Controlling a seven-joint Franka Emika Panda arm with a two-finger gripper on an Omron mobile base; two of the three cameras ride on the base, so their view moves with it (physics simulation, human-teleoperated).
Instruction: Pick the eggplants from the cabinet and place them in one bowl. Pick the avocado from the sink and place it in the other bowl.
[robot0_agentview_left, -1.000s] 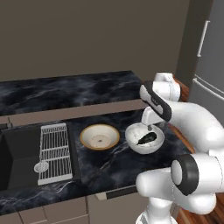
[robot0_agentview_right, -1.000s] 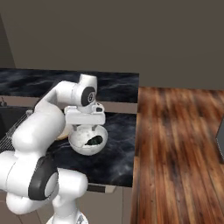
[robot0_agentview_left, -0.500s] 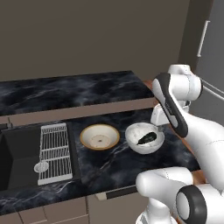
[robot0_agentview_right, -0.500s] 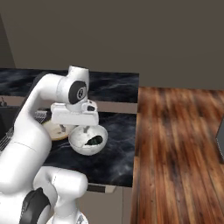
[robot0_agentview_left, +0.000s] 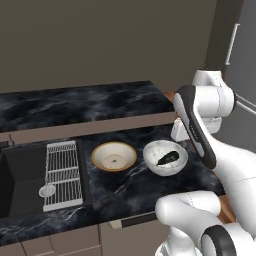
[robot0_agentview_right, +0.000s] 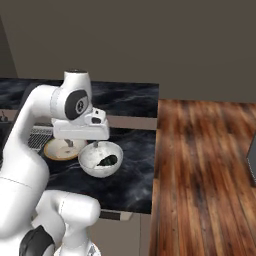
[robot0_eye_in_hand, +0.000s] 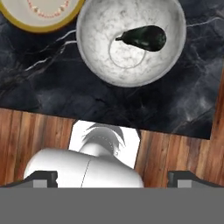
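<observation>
White marbled bowl (robot0_agentview_left: 165, 158) sits on the dark marble surface (robot0_agentview_left: 120, 190) w/ one dark eggplant (robot0_agentview_left: 167, 158) lying inside it, off-centre toward the bowl's right wall in the left base view; same eggplant (robot0_eye_in_hand: 143, 37) shows in the hand view, resting in the upper right part of the bowl (robot0_eye_in_hand: 105, 65), stem end pointing toward the bowl's middle. Just beside the white bowl, on its sink side, is the second bowl, tan w/ a yellow rim (robot0_agentview_left: 114, 156); the two rims are close but apart. In the right base view the yellow-rimmed bowl (robot0_agentview_right: 55, 150) is partly hidden behind the arm, and the white bowl (robot0_agentview_right: 101, 159) w/ the eggplant (robot0_agentview_right: 107, 160) sits below and in front of the hand. Past the yellow-rimmed bowl from the white one lies a white wire rack (robot0_agentview_left: 62, 173), then the sink basin (robot0_agentview_left: 15, 182); the avocado can't be made out there. Gripper (robot0_eye_in_hand: 111, 178) hangs above the white bowl's near side, over the surface edge and wood floor (robot0_agentview_right: 205, 175); tips stand wide apart at the frame's two sides, spread and holding nothing.
</observation>
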